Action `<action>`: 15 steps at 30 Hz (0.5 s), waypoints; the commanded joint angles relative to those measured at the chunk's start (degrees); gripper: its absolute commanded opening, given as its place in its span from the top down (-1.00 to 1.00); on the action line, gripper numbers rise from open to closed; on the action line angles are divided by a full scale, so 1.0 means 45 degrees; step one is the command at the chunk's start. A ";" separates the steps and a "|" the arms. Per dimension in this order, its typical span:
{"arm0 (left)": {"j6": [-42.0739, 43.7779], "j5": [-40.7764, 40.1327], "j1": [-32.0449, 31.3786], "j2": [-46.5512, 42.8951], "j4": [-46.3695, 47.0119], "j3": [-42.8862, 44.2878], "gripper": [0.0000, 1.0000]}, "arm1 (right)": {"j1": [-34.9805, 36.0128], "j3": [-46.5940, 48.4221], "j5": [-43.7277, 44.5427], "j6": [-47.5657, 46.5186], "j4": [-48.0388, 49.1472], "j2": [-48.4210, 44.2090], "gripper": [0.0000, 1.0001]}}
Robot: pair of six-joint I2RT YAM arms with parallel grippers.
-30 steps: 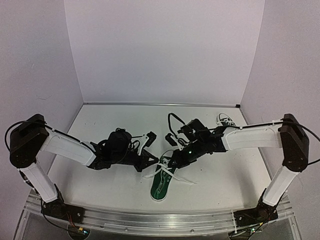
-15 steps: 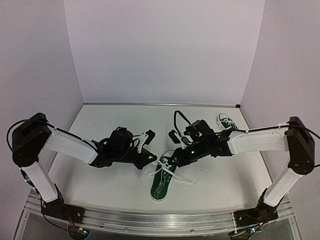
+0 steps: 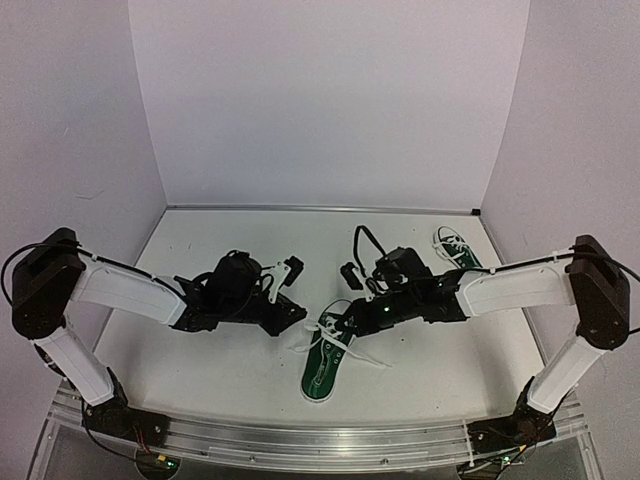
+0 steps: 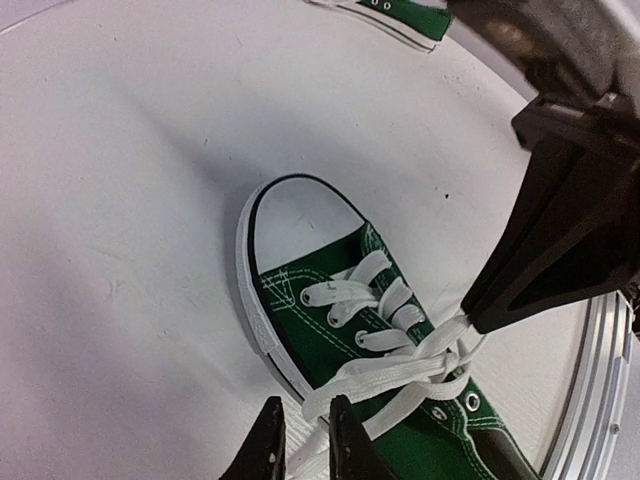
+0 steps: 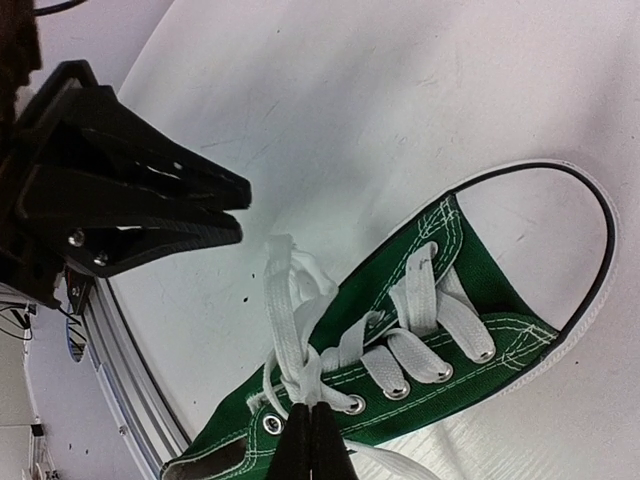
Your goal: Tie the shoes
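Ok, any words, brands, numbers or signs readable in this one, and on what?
No text can be read.
Inside the near shoe the top view shows pale marks, too small and blurred to read.
The wrist views show no lettering on it either.
The far shoe shows no text.

In the top view the right gripper overlaps the front of the near shoe, and how the laces cross is too small to tell. The left wrist view cuts off the far shoe at its top edge. Both wrist views lose the near shoe's heel at the bottom edge.
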 commanded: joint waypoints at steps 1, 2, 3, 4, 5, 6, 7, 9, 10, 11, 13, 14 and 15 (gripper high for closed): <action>0.0918 -0.1043 0.0042 -0.1799 -0.0199 -0.0098 0.60 | 0.0049 -0.0024 0.0076 0.0131 0.0713 -0.0423 1.00; 0.1131 -0.1193 0.0043 -0.2061 -0.0328 -0.0121 0.57 | 0.0048 0.0000 0.0052 0.0140 0.0728 -0.0382 1.00; 0.1389 -0.1211 0.0037 -0.2334 -0.0453 -0.0139 0.54 | 0.0047 0.0015 0.0036 0.0154 0.0741 -0.0352 1.00; 0.1846 -0.1012 0.0038 -0.2577 -0.0540 -0.0167 0.52 | 0.0051 0.0028 0.0027 0.0164 0.0757 -0.0330 1.00; 0.2410 -0.0609 0.0036 -0.2807 -0.0601 -0.0214 0.50 | 0.0054 0.0041 0.0020 0.0168 0.0767 -0.0311 1.00; 0.3056 -0.0065 0.0018 -0.3044 -0.0655 -0.0276 0.49 | 0.0053 0.0050 0.0016 0.0172 0.0771 -0.0302 1.00; 0.3806 0.0310 -0.0018 -0.3201 -0.0767 -0.0325 0.48 | 0.0059 0.0056 0.0029 0.0182 0.0780 -0.0317 1.00; 0.5476 0.0772 -0.0343 -0.3341 -0.1336 -0.0291 0.47 | 0.0043 0.0042 0.0050 0.0202 0.0782 -0.0350 1.00; 0.6436 0.0623 -0.0694 -0.3303 -0.1751 -0.0192 0.46 | 0.0049 0.0031 0.0061 0.0233 0.0785 -0.0355 1.00; 0.7438 0.0381 -0.1104 -0.3177 -0.2216 -0.0049 0.46 | 0.0047 0.0023 0.0080 0.0261 0.0786 -0.0355 1.00; 0.9159 -0.0143 -0.1794 -0.2849 -0.3012 0.0270 0.44 | 0.0045 0.0019 0.0116 0.0334 0.0786 -0.0333 1.00; 0.9600 -0.0246 -0.1921 -0.2646 -0.3238 0.0453 0.45 | 0.0054 0.0029 0.0091 0.0370 0.0791 -0.0302 1.00; 1.0015 -0.0312 -0.2008 -0.2492 -0.3450 0.0659 0.45 | 0.0059 0.0050 0.0054 0.0420 0.0802 -0.0258 1.00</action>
